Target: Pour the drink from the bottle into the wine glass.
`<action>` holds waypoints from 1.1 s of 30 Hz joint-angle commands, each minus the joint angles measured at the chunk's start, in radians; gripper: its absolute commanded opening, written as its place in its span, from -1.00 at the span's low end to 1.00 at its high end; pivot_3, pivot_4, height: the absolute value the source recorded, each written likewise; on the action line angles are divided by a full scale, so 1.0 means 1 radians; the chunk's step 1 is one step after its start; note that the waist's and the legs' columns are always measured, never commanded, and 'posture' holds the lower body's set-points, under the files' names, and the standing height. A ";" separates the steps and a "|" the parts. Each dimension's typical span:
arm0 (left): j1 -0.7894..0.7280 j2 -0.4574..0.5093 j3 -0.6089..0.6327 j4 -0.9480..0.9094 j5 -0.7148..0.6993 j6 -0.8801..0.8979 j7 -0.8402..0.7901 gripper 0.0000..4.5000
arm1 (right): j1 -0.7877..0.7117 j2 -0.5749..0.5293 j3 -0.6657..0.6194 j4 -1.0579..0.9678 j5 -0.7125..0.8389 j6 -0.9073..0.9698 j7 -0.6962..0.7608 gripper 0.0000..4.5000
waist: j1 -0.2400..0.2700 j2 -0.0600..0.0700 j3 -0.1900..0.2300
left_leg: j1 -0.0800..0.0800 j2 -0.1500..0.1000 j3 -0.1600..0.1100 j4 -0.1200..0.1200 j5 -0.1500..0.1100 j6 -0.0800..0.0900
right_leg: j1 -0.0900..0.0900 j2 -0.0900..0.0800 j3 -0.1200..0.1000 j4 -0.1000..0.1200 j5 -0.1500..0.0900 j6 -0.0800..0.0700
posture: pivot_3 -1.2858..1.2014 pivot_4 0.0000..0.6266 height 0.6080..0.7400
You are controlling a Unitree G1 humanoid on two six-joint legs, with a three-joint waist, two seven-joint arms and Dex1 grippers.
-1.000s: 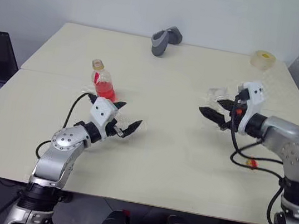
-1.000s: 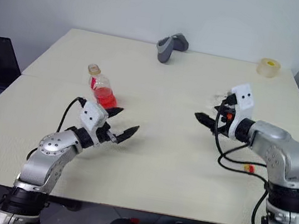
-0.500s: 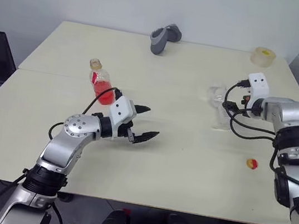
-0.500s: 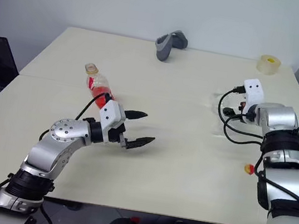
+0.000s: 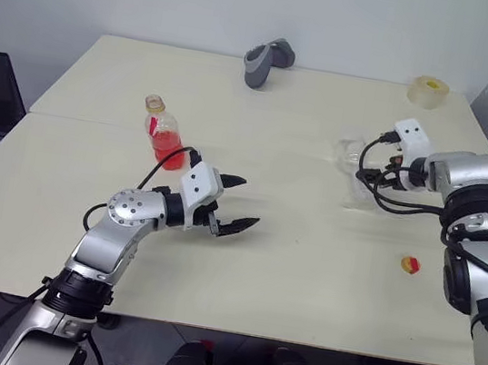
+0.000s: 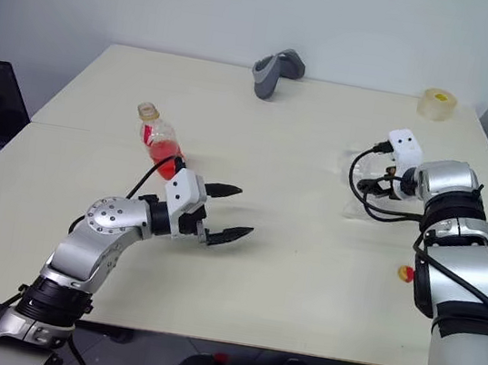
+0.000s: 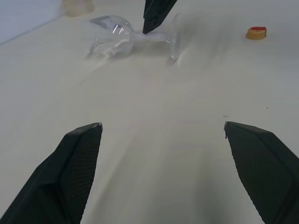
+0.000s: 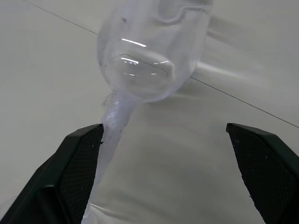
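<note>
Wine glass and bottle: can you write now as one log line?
clear stemmed wine glass: on its side | small red-drink plastic bottle: upright, capped | right gripper: open at glass

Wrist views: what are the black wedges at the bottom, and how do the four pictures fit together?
This is a humanoid robot with two arms. The two wide pictures come from its head, looking down over a table. The other two come from cameras on its wrists, and the black wedges there are each arm's own jaws. The left gripper and right gripper are open and hold nothing. On the table are a standing bottle with red drink, a wine glass lying on its side by the right gripper, a small cap, a grey object and a tape roll.
</note>
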 commanded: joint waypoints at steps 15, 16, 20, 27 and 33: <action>-0.032 -0.031 -0.006 0.018 0.020 -0.036 -0.012 1.00 | -0.037 0.088 0.014 0.082 -0.114 -0.083 -0.004 0.29 | 0.000 0.000 0.000 | 0.000 0.000 0.000 0.000 0.000 0.000 | 0.000 0.000 0.000 0.001 0.000 0.000 | 0.03 -0.52 1.00; -0.032 -0.032 -0.007 0.018 0.020 -0.035 -0.011 1.00 | -0.039 0.088 0.021 0.085 -0.124 -0.088 0.007 0.14 | 0.000 0.000 0.000 | 0.000 0.000 0.000 0.000 0.000 0.000 | 0.000 0.000 0.000 0.001 0.000 0.000 | 0.03 -0.52 1.00; -0.034 -0.036 -0.008 0.017 0.024 -0.032 -0.010 1.00 | -0.045 0.085 0.055 0.089 -0.166 -0.095 0.078 -0.45 | 0.000 0.000 0.000 | 0.000 0.000 0.000 0.001 0.000 0.000 | 0.000 0.000 0.000 0.001 0.000 0.000 | 0.03 -0.52 1.00; -0.032 -0.041 -0.014 0.009 0.019 -0.024 -0.020 1.00 | -0.032 0.057 0.109 0.062 -0.220 -0.107 0.209 -0.92 | 0.004 0.000 0.000 | 0.000 -0.001 -0.001 0.001 0.000 0.000 | 0.000 0.000 0.000 0.001 0.000 0.000 | 0.03 -0.52 1.00; -0.029 -0.035 -0.021 -0.005 0.009 -0.008 -0.047 1.00 | 0.051 0.003 0.183 -0.123 -0.260 -0.109 0.400 -0.92 | 0.002 0.000 0.000 | 0.000 0.000 -0.001 0.001 0.000 0.000 | 0.000 0.000 -0.001 0.001 0.000 0.000 | 0.03 -0.52 1.00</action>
